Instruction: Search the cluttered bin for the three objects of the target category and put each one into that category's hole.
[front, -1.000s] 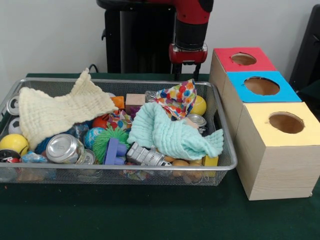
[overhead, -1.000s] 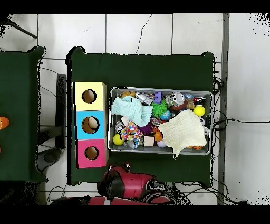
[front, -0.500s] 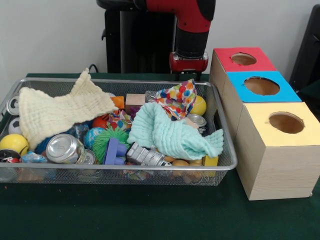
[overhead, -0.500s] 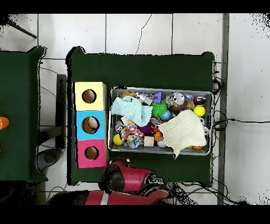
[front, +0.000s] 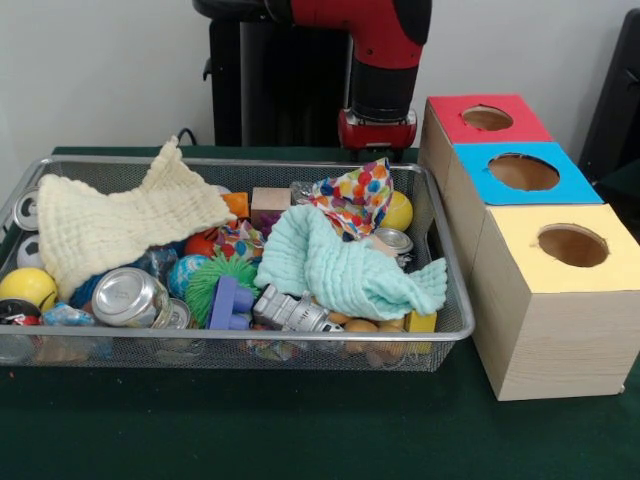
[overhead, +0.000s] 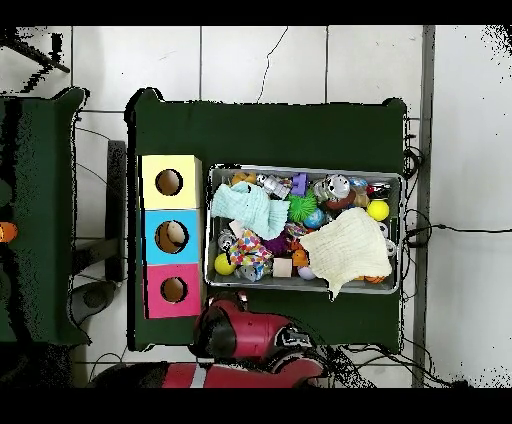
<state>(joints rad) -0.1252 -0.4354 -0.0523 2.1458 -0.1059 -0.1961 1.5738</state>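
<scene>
Hovering behind the bin's (front: 300, 163) far rim, my hand (front: 378, 135), grip state unreadable, sits just beyond the dotted cloth (front: 357, 195).

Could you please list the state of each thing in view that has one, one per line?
Gripper: behind the basket's far rim, fingers hidden, grip unclear.
Wire basket: upright, crammed with clutter.
Polka-dot cloth: bunched, standing up, in the basket.
Mint-green cloth: crumpled, draped over toys.
Cream cloth: spread over the pile.
Can: lying on its side.
Yellow cube's hole: open, shows nothing inside.
</scene>
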